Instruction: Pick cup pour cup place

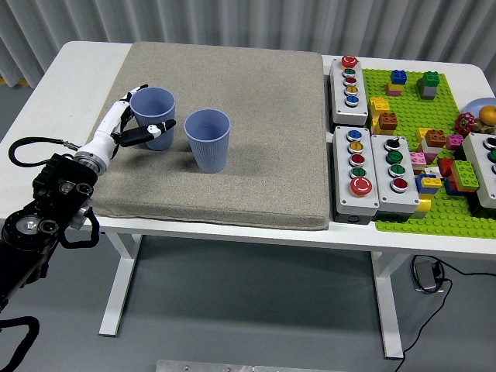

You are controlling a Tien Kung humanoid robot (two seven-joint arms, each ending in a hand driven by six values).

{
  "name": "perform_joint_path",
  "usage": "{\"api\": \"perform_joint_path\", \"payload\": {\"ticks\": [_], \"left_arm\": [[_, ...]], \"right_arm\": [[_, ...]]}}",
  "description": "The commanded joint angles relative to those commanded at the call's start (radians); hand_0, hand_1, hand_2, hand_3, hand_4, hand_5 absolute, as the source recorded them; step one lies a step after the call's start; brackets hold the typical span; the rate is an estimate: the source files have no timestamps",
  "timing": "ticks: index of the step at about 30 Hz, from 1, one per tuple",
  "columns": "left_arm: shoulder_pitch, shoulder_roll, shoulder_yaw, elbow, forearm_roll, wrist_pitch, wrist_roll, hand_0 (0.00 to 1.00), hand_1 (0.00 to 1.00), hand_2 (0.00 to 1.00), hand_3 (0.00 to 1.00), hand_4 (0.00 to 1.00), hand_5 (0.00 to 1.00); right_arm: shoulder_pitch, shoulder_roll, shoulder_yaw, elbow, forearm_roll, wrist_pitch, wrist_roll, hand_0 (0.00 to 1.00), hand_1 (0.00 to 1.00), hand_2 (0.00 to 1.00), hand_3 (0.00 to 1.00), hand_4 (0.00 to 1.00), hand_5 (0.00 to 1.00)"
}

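Observation:
Two blue ribbed paper cups stand upright on the grey mat (256, 163). The left cup (154, 107) is held by my left hand (138, 118), whose white fingers wrap its far side while the thumb presses its front. The second cup (208, 139) stands just to its right, apart from the hand. I cannot see inside either cup well enough to tell its contents. My right arm does not appear.
Right of the mat stand four grey button boxes (349, 80) (356, 171) (394, 164). A green baseplate (434, 186) with several coloured bricks fills the table's right end. A plate edge (480, 105) shows at the far right.

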Motion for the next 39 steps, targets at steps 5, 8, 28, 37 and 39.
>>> {"api": "perform_joint_path", "payload": {"ticks": [5,8,28,37,39], "left_arm": [[-0.009,-0.003,0.005,0.01,0.004,0.017,0.001,0.862,0.835,0.974,0.998,0.941,0.351],[-0.01,-0.007,0.006,0.011,0.008,0.029,-0.002,0.81,0.75,0.879,0.944,0.912,0.306],[-0.006,-0.028,0.008,0.023,-0.006,0.056,-0.005,0.706,0.624,0.619,0.652,0.878,0.295],[-0.001,-0.038,0.005,0.026,-0.006,0.078,-0.017,0.568,0.482,0.525,0.555,0.837,0.24],[0.001,-0.041,0.002,0.024,-0.001,0.079,-0.018,0.568,0.482,0.525,0.555,0.837,0.24]], "right_arm": [[0.004,-0.001,-0.002,-0.001,0.0,-0.001,0.0,0.694,0.66,0.603,0.595,0.002,0.275],[0.005,0.0,-0.002,-0.001,0.0,-0.001,0.001,0.694,0.66,0.602,0.595,0.002,0.275],[0.009,0.0,0.002,-0.002,0.0,-0.001,0.001,0.694,0.66,0.602,0.594,0.002,0.274],[0.009,0.0,0.003,-0.001,0.0,-0.001,0.001,0.694,0.66,0.603,0.594,0.002,0.275],[0.009,0.0,0.004,-0.001,0.0,0.0,0.001,0.694,0.66,0.603,0.594,0.002,0.275]]}}
